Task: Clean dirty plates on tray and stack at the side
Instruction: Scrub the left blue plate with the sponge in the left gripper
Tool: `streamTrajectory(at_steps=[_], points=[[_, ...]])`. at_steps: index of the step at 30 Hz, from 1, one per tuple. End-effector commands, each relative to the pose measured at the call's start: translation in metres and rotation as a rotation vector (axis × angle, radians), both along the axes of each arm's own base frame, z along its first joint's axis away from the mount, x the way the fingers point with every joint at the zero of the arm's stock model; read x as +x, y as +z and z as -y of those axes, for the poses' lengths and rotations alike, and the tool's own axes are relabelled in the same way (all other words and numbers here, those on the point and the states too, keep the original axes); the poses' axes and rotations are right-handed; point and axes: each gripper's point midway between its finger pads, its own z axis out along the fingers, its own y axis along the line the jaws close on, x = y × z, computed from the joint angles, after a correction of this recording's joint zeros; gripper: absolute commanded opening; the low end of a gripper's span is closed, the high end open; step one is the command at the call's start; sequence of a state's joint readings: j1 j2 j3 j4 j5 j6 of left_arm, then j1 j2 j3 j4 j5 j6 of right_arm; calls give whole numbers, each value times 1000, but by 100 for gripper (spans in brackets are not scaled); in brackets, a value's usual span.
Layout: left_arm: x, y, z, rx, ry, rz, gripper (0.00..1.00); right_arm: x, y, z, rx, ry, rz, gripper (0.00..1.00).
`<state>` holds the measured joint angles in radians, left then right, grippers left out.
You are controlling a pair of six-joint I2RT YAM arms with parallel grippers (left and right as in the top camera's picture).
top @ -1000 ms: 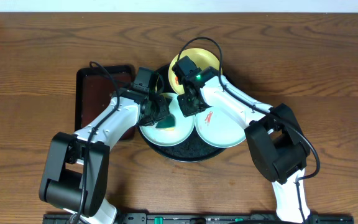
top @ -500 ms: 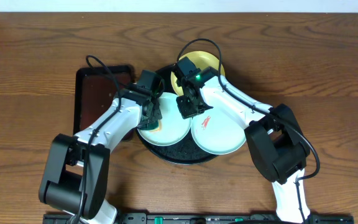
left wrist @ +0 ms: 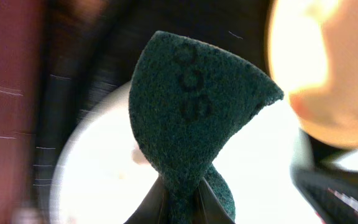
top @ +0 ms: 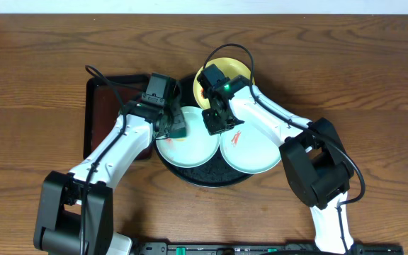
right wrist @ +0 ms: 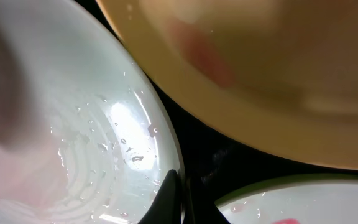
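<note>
As left gripper [left wrist: 180, 198] clamps sponge [left wrist: 191, 118] — plate [right wrist: 73, 130] glistens.

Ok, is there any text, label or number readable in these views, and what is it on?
Green scouring pad in the left gripper: three dark stamped marks, possibly digits, too blurred to read.
Pale yellow plate, left mint plate, right mint plate: no writing, only red smears.
Black tray, reddish-brown tray: no text visible.
</note>
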<state>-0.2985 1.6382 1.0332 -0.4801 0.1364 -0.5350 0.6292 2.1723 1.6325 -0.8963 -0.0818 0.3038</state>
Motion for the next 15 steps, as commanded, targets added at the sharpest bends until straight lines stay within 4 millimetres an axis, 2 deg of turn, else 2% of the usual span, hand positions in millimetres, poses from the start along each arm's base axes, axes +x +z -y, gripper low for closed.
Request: streamTrajectory(at_steps=[1,7,10,13,15], points=[[-17,-4,35,-183,-66,-91,8,3,-11,16,-61,-23,-4,1],[-36,-39,29,-133,-87,-171,8,4,-11,16,-59,-23,-2,1],[-34,-58,4,3,-52,-163,8,4,-11,16,-58,-23,-1,1],[-32,-64,-5,43,-63,-163,8,3,-11,16,-61,-23,-4,1],[-28,-65,-19,108,-52,-148,8,3,-11,16,-61,-23,-5,1]])
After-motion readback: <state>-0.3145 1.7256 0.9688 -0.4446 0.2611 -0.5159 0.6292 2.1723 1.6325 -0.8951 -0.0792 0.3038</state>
